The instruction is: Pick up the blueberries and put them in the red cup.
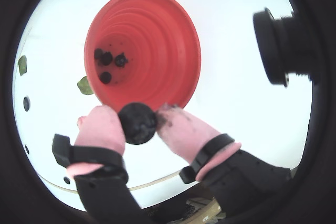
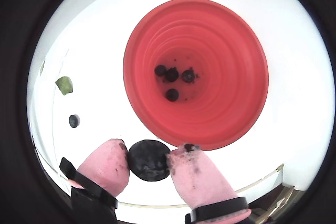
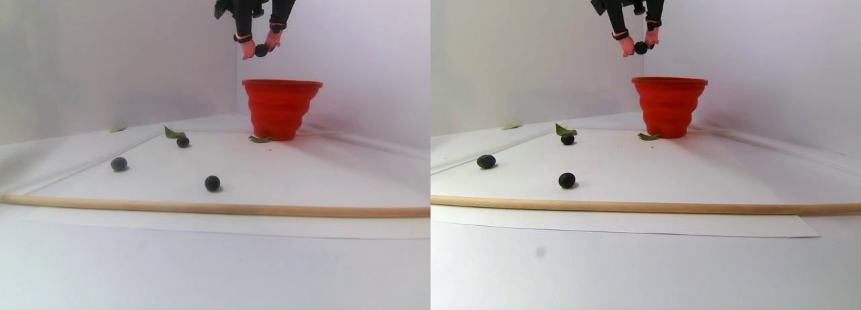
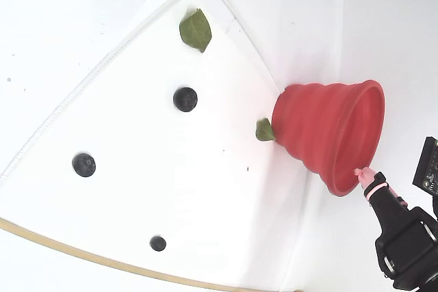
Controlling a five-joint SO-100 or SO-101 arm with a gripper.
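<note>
The red cup (image 1: 157, 35) stands on the white table; it also shows in another wrist view (image 2: 220, 66), the stereo pair view (image 3: 281, 108) and the fixed view (image 4: 321, 128). Several blueberries (image 2: 171, 75) lie in its bottom. My gripper (image 1: 137, 121) is shut on one blueberry (image 1: 137, 124), held between the pink fingertips (image 2: 110, 163) in the air just outside and above the cup's near rim (image 3: 261, 51). Three more blueberries lie on the table: one (image 4: 185, 98) nearest the cup, one (image 4: 83, 164) farther off, and one (image 4: 158, 243) near the wooden strip.
Green leaves lie on the table, one (image 4: 265, 129) against the cup's base and one (image 4: 196, 29) farther away. A wooden strip (image 3: 215, 208) edges the white sheet at the front. White walls stand behind the cup. A black camera (image 1: 281, 45) juts in beside the gripper.
</note>
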